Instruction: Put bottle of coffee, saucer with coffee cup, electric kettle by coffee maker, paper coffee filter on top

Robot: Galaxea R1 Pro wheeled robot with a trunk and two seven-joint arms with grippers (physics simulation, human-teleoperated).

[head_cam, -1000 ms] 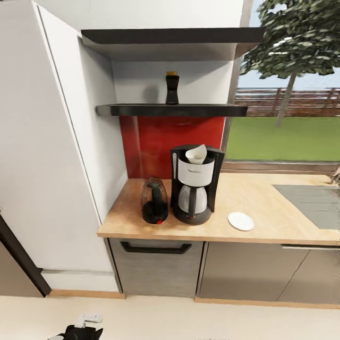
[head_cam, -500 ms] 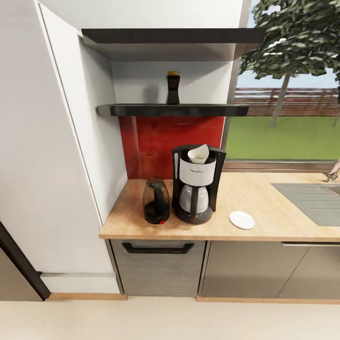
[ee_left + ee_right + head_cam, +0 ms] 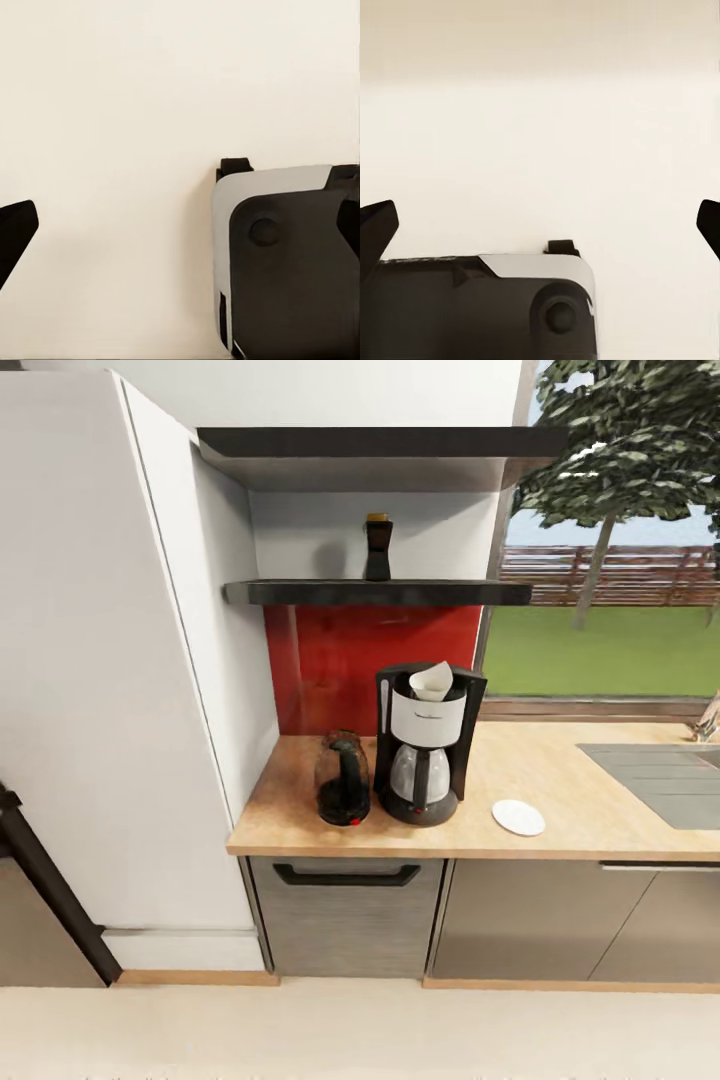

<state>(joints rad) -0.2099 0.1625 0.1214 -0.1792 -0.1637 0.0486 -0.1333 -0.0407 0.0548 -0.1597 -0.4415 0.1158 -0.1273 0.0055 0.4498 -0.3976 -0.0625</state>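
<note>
Everything had slid right as the head turned. Bottle (image 3: pixel 378 547) stood on the shelf (image 3: pixel 300 593), high above the maker (image 3: pixel 425 757). Both claws hung spread over floor. Reaching up risked toppling it onto the kettle (image 3: pixel 343 793).

Kitchen: countertop (image 3: pixel 560 800), sink (image 3: pixel 665 780), coffee maker (image 3: pixel 428 745)

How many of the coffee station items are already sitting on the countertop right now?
4: black-and-white coffee maker, white paper filter on top of it, dark electric kettle at its left, round white saucer to its right. No cup visible.
</note>
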